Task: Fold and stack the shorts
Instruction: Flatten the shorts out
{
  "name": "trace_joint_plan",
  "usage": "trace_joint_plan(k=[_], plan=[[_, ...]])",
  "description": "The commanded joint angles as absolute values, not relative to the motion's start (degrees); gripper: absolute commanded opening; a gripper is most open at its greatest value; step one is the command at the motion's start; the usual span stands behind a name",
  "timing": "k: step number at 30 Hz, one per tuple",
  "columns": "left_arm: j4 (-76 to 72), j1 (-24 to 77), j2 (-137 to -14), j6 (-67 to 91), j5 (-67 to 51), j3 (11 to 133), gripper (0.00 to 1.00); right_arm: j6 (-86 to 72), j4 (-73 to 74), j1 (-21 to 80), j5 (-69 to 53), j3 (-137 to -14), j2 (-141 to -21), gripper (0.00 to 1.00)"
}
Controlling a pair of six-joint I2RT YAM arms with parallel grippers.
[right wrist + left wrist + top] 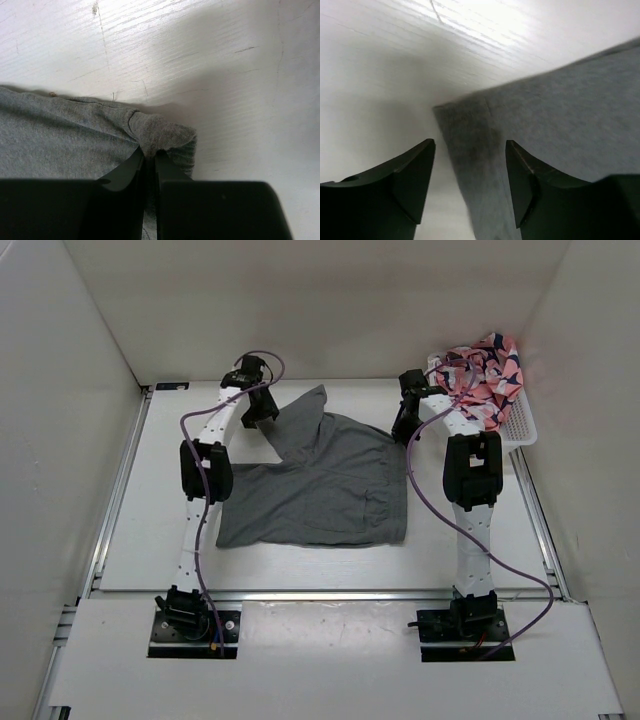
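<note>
The grey shorts (320, 485) lie spread on the white table (150, 530), with one part folded over and pointing toward the far left. My left gripper (262, 405) hovers at that far-left part. In the left wrist view this gripper (470, 145) is open, and a corner of the shorts (560, 110) lies under the gap without being pinched. My right gripper (405, 425) is at the far right corner of the shorts. The right wrist view shows this gripper (150, 152) shut on a bunched fold of the shorts (60, 140).
A white basket (522, 428) stands at the back right, holding pink patterned clothes (485, 375). White walls close in the table at the back and on both sides. A metal rail (120, 490) runs along the table's left edge.
</note>
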State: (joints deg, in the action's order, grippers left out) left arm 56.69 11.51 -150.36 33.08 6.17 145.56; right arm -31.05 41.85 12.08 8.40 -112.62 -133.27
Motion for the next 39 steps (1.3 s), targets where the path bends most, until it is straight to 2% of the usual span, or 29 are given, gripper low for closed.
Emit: trace_joint_plan(k=[1, 5, 7, 8, 9, 10, 14, 18, 22, 35, 36, 37, 38, 39], plan=[[59.85, 11.69, -153.19, 33.31, 6.42, 150.55, 0.68, -30.06, 41.40, 11.95, 7.48, -112.15, -130.52, 0.00], [59.24, 12.22, -155.56, 33.31, 6.42, 150.56, 0.64, -30.59, 41.40, 11.95, 7.47, -111.63, -130.52, 0.00], [59.24, 12.22, -155.57, 33.31, 6.42, 149.95, 0.50, -30.59, 41.40, 11.95, 7.47, -111.62, -130.52, 0.00], [59.24, 12.22, -155.04, 33.31, 6.42, 149.94, 0.35, -30.59, 41.40, 11.95, 7.47, -111.62, -130.52, 0.00], [59.24, 12.22, -154.34, 33.31, 6.42, 148.20, 0.14, -30.59, 41.40, 11.95, 7.47, -111.62, -130.52, 0.00], [59.24, 12.22, -153.20, 33.31, 6.42, 147.05, 0.10, -30.59, 41.40, 11.95, 8.08, -111.62, -130.52, 0.00], [57.22, 10.99, -144.34, 34.63, 14.29, 138.18, 0.10, -30.59, 41.40, 11.95, 8.88, -111.09, -130.52, 0.00], [56.60, 7.66, -135.64, 34.63, 16.87, 130.36, 0.10, -30.59, 41.40, 11.43, 9.40, -110.57, -130.00, 0.00], [55.99, 6.59, -132.55, 35.16, 17.40, 122.37, 0.10, -30.59, 41.40, 10.90, 9.40, -110.57, -129.99, 0.00], [55.37, 7.12, -127.88, 41.57, 16.26, 107.50, 0.10, -28.83, 41.40, 10.90, 7.56, -112.14, -130.52, 0.00], [55.37, 7.12, -127.88, 40.88, 15.74, 107.49, 0.10, -28.22, 41.40, 10.90, 6.60, -112.15, -130.52, 0.08], [55.37, 7.12, -127.88, 40.35, 15.73, 108.19, 0.24, -28.21, 41.40, 10.90, 5.72, -112.84, -130.52, 0.17], [55.89, 7.12, -127.88, 40.34, 15.73, 109.06, 0.29, -27.60, 41.40, 10.90, 5.71, -112.85, -129.91, 0.28], [55.90, 7.12, -127.88, 39.73, 15.73, 109.07, 0.33, -26.99, 40.87, 10.90, 5.02, -112.85, -129.38, 0.43]])
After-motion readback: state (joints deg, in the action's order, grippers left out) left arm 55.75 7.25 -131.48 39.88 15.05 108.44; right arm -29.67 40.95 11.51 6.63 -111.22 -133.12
